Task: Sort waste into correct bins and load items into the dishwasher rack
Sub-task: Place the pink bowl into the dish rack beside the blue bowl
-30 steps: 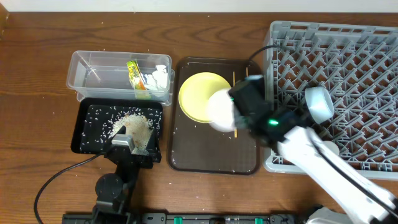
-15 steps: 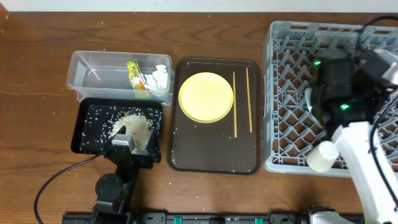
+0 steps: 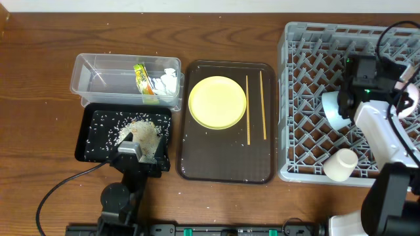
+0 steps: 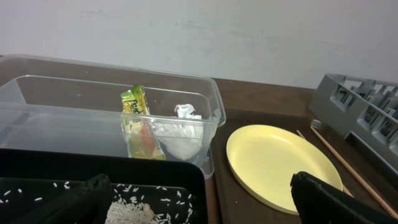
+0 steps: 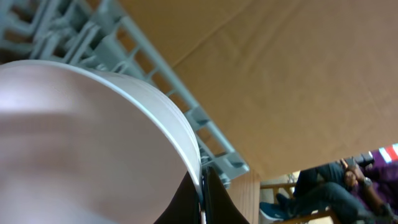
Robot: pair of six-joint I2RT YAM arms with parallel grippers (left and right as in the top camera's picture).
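Bowl placement, right side. Noted white bowl [image 5: 81,143] pinched at the rim by the right tool [image 5: 200,198], fingers pressed onto the thin wall, over the right half of the dishwasher rack [image 3: 315,151]. Noted left tool [image 4: 200,190] spread wide and empty, well above the black tray [image 3: 88,141] with its rice scraps [image 3: 141,131]. Found snack wrapper [image 4: 134,102] and tissue [image 4: 183,134] inside the clear tub [image 3: 98,78]. Found light-blue bowl [image 3: 333,110] in the rack, seemingly on edge. Found yellow plate [image 3: 217,101] and both chopsticks [image 3: 248,108] on the brown tray [image 3: 226,164], not yet loaded.

Risks, as judged:
- slipping of the white bowl from so narrow an edge grip on tilting;
- landing on the tips of the pegs [image 3: 308,85] instead of between rows, then rolling on release;
- knocking against the light-blue bowl just beside the right arm [image 3: 387,141];
- snagging of the cable [image 3: 394,29] looped above the rack.

Views compared:
- Overhead: gives the whole tabletop [image 3: 39,39] layout and the arm's place over the rack, but hides the held bowl almost wholly.
- Right wrist: gives the grip on the rim and a strip of lattice beyond, nothing of the slot below.
- Left wrist: gives the tub's contents side-on, clearer than from above.
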